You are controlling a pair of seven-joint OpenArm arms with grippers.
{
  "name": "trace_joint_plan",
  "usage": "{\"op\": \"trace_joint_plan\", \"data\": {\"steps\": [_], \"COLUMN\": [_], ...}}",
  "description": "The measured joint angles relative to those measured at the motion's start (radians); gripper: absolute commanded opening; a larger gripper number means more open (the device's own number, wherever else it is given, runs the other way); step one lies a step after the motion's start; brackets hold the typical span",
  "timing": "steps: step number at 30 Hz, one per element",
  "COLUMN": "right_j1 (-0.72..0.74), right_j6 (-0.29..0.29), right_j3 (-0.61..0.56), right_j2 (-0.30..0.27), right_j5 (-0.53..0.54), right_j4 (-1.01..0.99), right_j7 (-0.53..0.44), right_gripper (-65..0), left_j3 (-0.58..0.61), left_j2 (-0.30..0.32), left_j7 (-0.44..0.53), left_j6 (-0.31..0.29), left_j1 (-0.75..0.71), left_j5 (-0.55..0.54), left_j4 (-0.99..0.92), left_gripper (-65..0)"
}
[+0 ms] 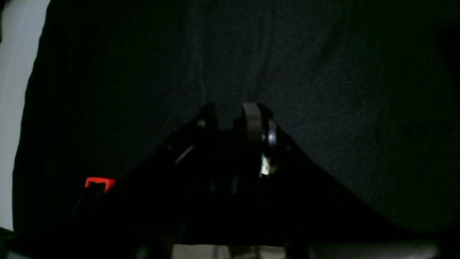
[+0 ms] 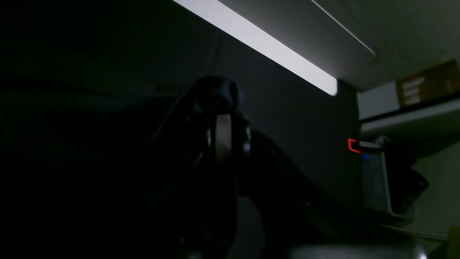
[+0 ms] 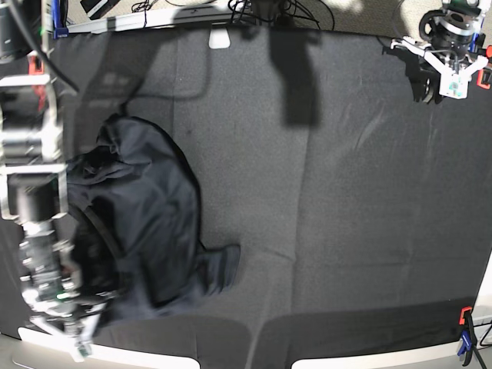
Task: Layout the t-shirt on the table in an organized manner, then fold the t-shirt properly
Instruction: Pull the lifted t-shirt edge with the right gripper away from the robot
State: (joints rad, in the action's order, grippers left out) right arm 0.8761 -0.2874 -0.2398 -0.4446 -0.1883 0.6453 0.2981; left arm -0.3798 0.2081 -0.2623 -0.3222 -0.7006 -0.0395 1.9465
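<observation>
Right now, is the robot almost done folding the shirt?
Not yet. Nothing looks finished: the t-shirt lies crumpled at one side of the table, not spread flat. In hand: the right gripper is shut on a bunch of the t-shirt. The left gripper holds nothing, far off. Flattening and every fold remain.
</observation>
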Motion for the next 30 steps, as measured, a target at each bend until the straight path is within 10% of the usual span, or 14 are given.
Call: {"op": "trace_joint_plan", "data": {"steps": [19,25,30], "right_j1": [0.108,0.105,0.105], "right_j6": [0.180,0.176,0.176], "right_j3": [0.000,0.000,0.000], "right_j2": [-0.004,-0.004,-0.004], "right_j5": [-0.020,-0.017,-0.017], "right_j4": [-0.022,-0.022,-0.022], "right_j7": [-0.133,-0.130,-0.134], "right_gripper": [-65.0,-34.5,-31.8], "left_j3": [0.000,0.000,0.000], "left_j2": [0.000,0.000,0.000], "left_j7": [-0.004,-0.004,-0.004], "left_j6": [0.000,0.000,0.000], "left_j1": [0.000,0.000,0.000], "left_j5": [0.000,0.000,0.000], "left_j4": [0.000,0.000,0.000], "left_gripper": [-53.4,-53.4,-53.4]}}
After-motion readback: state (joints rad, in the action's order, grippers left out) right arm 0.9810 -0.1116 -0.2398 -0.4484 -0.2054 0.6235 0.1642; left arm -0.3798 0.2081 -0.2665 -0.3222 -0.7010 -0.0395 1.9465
